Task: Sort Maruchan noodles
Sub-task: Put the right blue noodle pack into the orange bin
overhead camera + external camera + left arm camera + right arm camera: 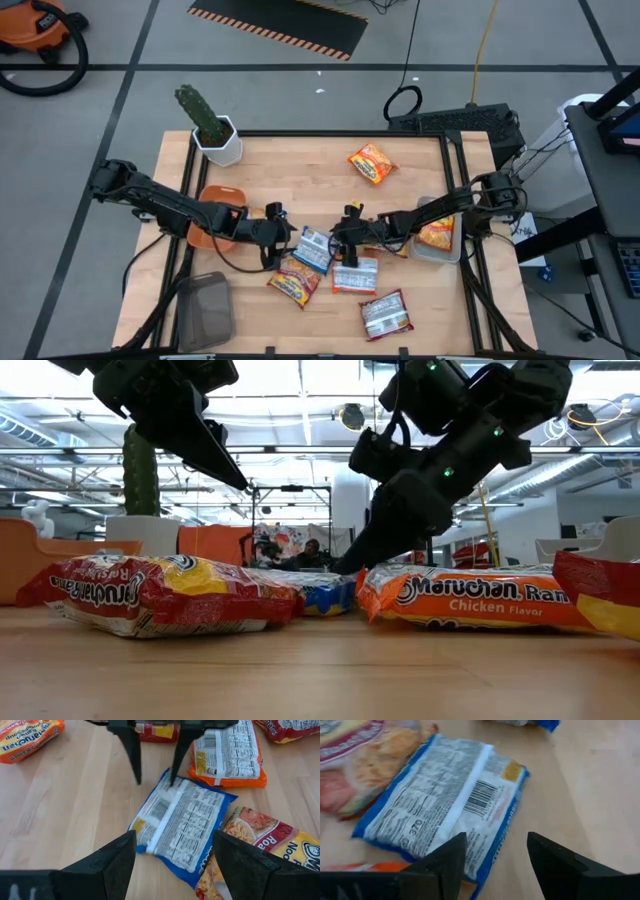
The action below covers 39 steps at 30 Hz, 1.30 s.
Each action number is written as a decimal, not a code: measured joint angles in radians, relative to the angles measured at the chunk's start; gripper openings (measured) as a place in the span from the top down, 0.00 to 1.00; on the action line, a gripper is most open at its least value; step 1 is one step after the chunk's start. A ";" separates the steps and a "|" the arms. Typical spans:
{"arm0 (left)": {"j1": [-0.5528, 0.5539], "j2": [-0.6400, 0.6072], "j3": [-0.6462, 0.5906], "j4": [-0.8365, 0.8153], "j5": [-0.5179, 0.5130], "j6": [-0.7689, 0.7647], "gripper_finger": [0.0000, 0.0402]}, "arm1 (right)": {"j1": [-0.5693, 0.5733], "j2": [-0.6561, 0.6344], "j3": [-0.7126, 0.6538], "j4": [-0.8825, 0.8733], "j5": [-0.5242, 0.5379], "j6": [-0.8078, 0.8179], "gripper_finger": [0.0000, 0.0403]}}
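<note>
A blue-white Maruchan noodle packet [312, 250] lies flat on the table, printed back up, between my two grippers. My left gripper [275, 235] hangs open above its left end, and in the left wrist view the packet [182, 822] shows between the fingers. My right gripper [338, 240] is open and low at the packet's right end [445, 805]; its fingers [176, 760] stand either side of that end's corner. Beside the blue packet lie an orange packet [354, 275] with its back up and a red-yellow packet [294, 285]. My right gripper comes slanting down from the table's right. One fingertip [173, 781] stands at the edge of the blue packet's right end [182, 785], the other over bare table. I cannot tell whether the fingertip touches the packet, which lies flat on the table.
A dark red packet [385, 315] lies near the front edge and an orange one [372, 163] at the back. Another orange packet lies in the grey tray [440, 252] on the right. An orange bowl [215, 200], a second grey tray [205, 305] and a potted cactus [212, 128] stand on the left.
</note>
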<state>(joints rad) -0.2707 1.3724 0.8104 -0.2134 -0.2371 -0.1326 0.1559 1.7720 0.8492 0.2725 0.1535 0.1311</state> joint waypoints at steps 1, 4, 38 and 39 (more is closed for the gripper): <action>0.000 0.000 0.000 -0.001 0.000 0.000 0.34 | 0.001 -0.011 -0.001 -0.006 -0.008 0.007 0.47; 0.000 0.000 0.000 -0.012 0.000 -0.001 0.34 | 0.001 -0.063 -0.001 -0.062 -0.029 0.011 0.46; -0.048 0.000 0.000 -0.021 0.000 -0.046 0.34 | -0.057 -0.036 -0.001 -0.100 -0.261 0.120 0.50; -0.051 0.000 0.000 -0.021 0.000 -0.049 0.34 | -0.058 -0.036 -0.001 -0.104 -0.255 0.117 0.50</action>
<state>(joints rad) -0.3221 1.3727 0.8104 -0.2346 -0.2367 -0.1818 0.0980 1.7355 0.8486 0.1680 -0.1013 0.2483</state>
